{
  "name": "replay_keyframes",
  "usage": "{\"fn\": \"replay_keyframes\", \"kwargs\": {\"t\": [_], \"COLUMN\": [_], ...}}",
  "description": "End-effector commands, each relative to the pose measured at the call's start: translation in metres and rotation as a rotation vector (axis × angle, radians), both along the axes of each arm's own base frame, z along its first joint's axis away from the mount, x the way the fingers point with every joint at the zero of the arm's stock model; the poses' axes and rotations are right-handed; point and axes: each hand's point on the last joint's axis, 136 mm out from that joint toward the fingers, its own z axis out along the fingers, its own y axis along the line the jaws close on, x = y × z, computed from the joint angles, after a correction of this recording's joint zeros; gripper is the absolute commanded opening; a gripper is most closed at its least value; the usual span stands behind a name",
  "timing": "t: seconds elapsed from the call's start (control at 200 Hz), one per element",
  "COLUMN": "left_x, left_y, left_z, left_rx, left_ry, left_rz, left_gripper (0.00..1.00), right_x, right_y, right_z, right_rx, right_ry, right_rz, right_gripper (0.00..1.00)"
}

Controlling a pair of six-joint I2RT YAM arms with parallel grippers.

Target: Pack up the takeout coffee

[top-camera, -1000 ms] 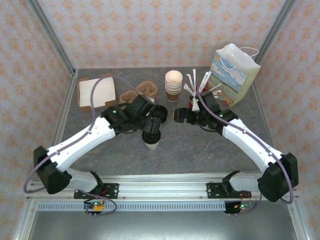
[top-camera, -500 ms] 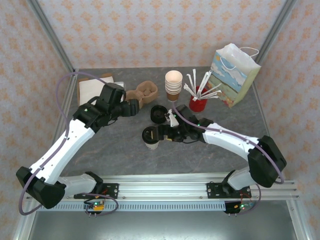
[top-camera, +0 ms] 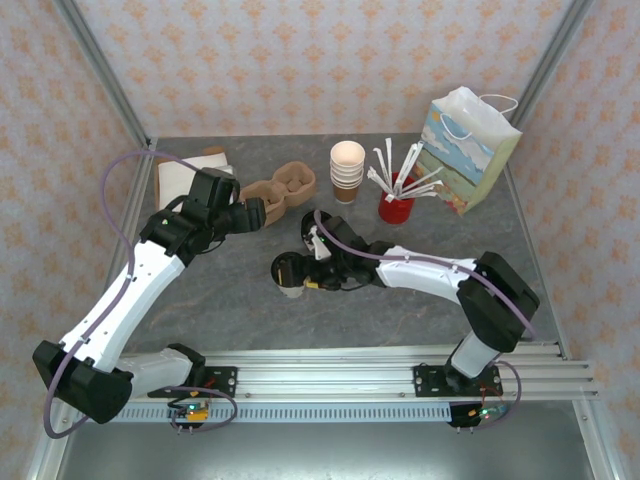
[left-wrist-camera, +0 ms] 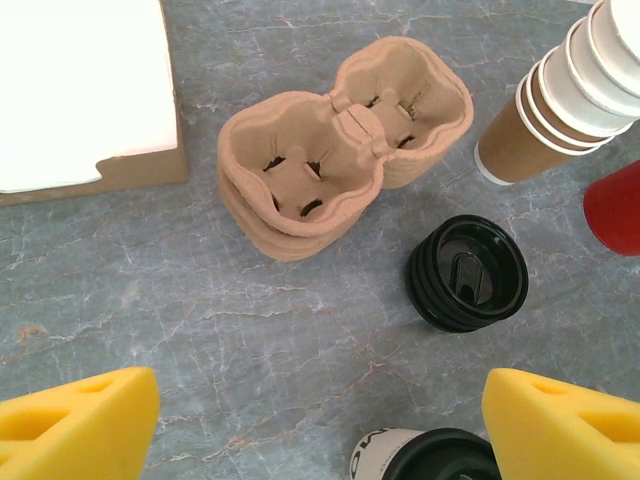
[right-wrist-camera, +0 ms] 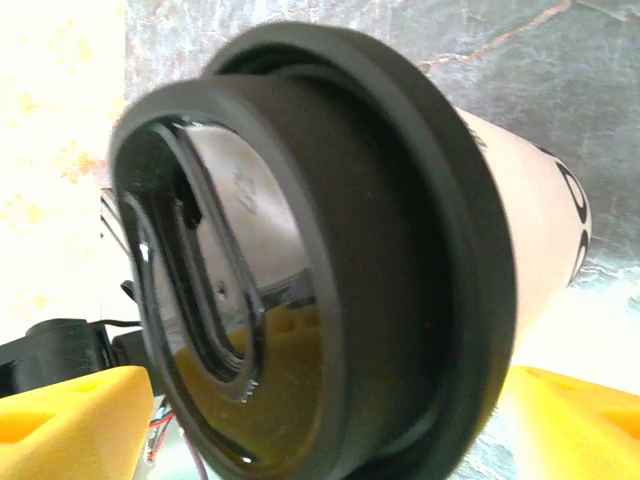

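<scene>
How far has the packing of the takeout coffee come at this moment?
Done: the takeout coffee has its black lid on. In hand: the right gripper, jaws open, stands around the cup, no grip visible yet; the left gripper is open near the pulp cup carrier. To do: the cup stands on the table, in neither the carrier nor the paper bag, so lifting and packing it remain.
</scene>
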Motion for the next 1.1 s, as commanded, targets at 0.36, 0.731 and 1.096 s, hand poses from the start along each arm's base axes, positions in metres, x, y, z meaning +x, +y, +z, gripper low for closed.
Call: {"fn": "replay_keyframes", "kwargs": {"t": [0.36,0.731,1.096], "left_x": [0.012,0.074,0.134], "left_y": [-0.01,-0.025,-0.036], "left_z": [0.003,-0.044,-0.078], "left_rx": [-0.086,0.069,0.249], "left_ry": [-0.078,0.079,0.213], "left_rz": [-0.004,-0.022,-0.37], "left_gripper": [0.85,0.74,0.65], "right_x": [0.056,0.113,0.118], "right_y": [-0.104,-0.122,-0.137], "right_z": [0.09,0.123,0.1], "right_rx": [-0.244,-0.37,-0.37], "right_ry": [-0.391,-0.61,-0.556], "right_rz": [-0.175,-0.294,-0.278], "right_gripper": [0.99,0.97,0.97]}}
